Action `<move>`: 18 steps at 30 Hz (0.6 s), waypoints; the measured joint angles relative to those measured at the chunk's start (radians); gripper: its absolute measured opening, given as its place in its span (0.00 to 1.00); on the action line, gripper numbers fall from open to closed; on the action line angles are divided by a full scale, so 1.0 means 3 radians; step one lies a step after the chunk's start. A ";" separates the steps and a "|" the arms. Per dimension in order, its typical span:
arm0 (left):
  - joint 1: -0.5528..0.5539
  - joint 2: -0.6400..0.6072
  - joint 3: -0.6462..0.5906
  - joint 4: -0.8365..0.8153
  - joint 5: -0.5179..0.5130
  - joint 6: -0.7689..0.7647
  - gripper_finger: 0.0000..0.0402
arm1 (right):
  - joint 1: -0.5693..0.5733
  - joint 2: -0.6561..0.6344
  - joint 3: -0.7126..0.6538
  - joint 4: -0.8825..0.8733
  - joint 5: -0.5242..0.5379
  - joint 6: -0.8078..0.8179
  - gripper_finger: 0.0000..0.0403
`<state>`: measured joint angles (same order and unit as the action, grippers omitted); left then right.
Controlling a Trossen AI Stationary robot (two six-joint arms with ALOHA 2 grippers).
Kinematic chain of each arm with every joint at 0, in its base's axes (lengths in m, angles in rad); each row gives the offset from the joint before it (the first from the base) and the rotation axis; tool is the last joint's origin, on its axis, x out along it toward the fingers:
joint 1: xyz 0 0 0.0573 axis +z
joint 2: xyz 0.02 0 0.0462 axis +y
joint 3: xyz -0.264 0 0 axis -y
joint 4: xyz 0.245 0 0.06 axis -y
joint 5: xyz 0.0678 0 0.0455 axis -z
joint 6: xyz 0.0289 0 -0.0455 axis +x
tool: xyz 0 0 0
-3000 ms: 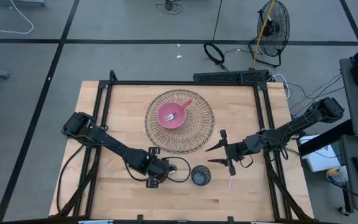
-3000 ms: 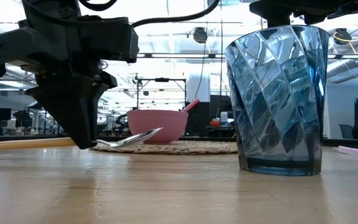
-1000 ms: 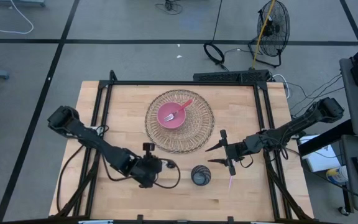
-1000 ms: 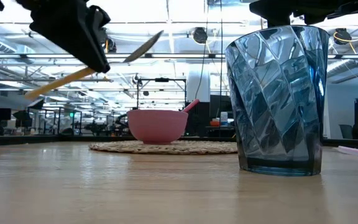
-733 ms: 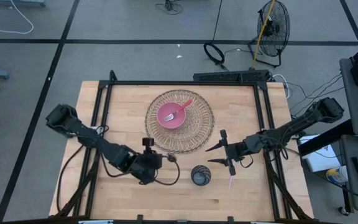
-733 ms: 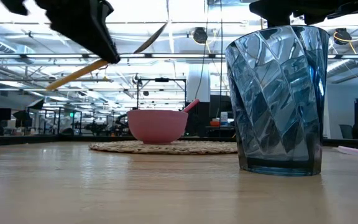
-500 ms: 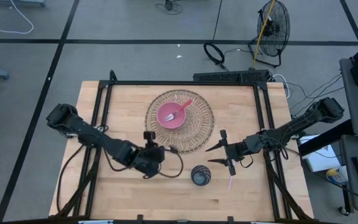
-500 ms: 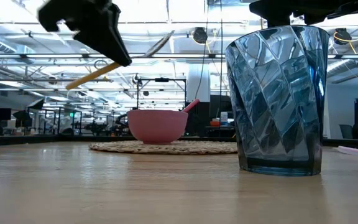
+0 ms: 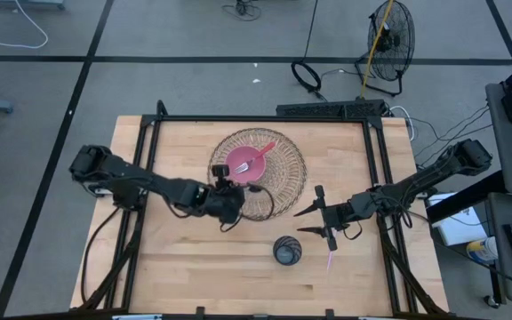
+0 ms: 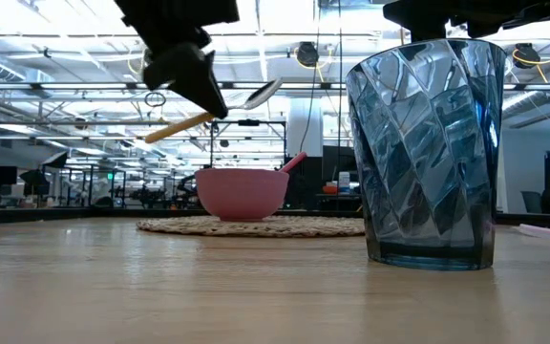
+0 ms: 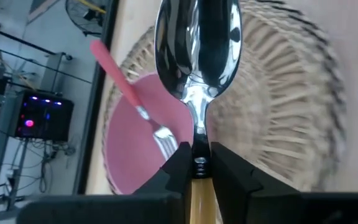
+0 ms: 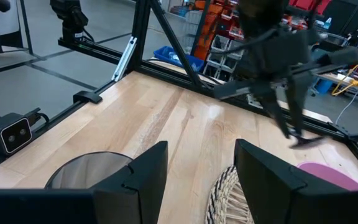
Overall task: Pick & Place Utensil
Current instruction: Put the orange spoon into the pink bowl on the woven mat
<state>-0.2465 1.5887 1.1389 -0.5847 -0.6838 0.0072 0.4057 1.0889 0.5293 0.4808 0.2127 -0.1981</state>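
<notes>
Above the near-left rim of the woven mat (image 9: 283,191), the left gripper (image 9: 229,194) hangs clear of the table (image 9: 176,267), fingers pinched on the wooden handle of a spoon (image 10: 220,108). From the low view the spoon sits well off the tabletop, tilted — metal bowl end raised and pointing toward the glass side, handle end lower. The left wrist view shows the 2 fingers (image 11: 180,163) clamped on the spoon's neck (image 11: 199,134), its shiny bowl projecting straight ahead past the fingertips, over the mat's weave (image 11: 278,118).

Pink bowl (image 9: 244,164) sits at the mat's centre, just beyond the spoon's tip; a fork (image 9: 258,158) with a pink handle leans in it, handle over the far rim. In the left wrist view the bowl (image 11: 135,155) and fork (image 11: 143,115) lie beside the spoon's bowl, not touching it.

Blue ribbed glass (image 9: 286,251) stands upright on bare wood, near the front edge and apart from the mat; it looms large in the low view (image 10: 428,153).

Right gripper (image 9: 318,220) waits right of the mat, fingers partly open and holding nothing. A thin pink stick-like item (image 9: 330,260) lies on the wood just beside it — too small to identify.
</notes>
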 joint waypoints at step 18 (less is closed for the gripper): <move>0.0653 0.0000 0.0000 -0.0130 -0.0428 0.0931 0.08 | 0.0000 0.0000 -0.0001 -0.0074 -0.0001 0.0006 0.44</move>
<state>-0.0506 1.5887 1.1389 -0.6235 -0.8122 0.2866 0.4057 1.0889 0.5290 0.4587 0.2123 -0.1963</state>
